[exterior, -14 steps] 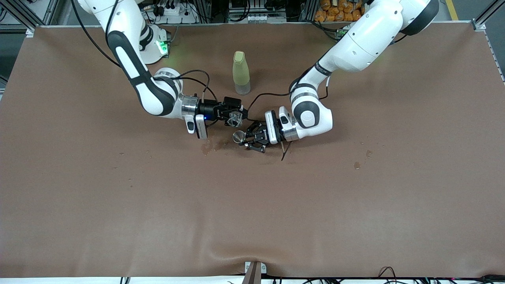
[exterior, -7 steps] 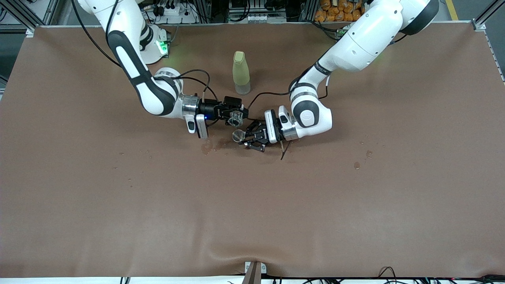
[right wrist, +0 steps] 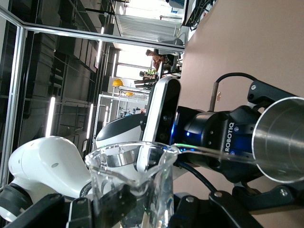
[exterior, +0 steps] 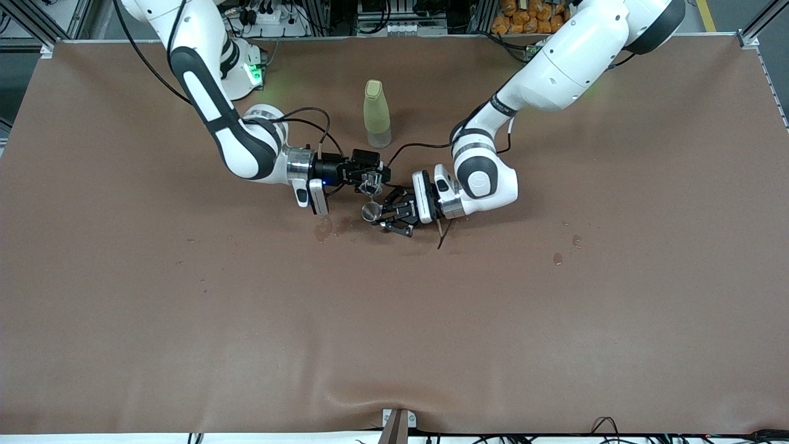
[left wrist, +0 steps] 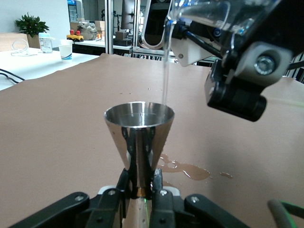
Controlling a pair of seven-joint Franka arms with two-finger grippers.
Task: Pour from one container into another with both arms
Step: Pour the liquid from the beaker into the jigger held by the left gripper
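Note:
My right gripper is shut on a clear glass beaker, tipped spout-down. The beaker sits between the right gripper's fingers. A thin stream of water runs from the beaker into a steel cone-shaped jigger. My left gripper is shut on the jigger's narrow waist and holds it upright. In the front view the jigger hangs just under the beaker, low over the table's middle, with the left gripper beside it. The jigger's rim catches the stream.
A yellow-green bottle stands upright on the brown table, farther from the front camera than the grippers. A wet spill darkens the cloth beneath the right wrist. A thin dark cable hangs from the left wrist. Small droplets lie toward the left arm's end.
The right gripper has shifted slightly toward the jigger with the beaker. The left gripper still holds the jigger under the spout.

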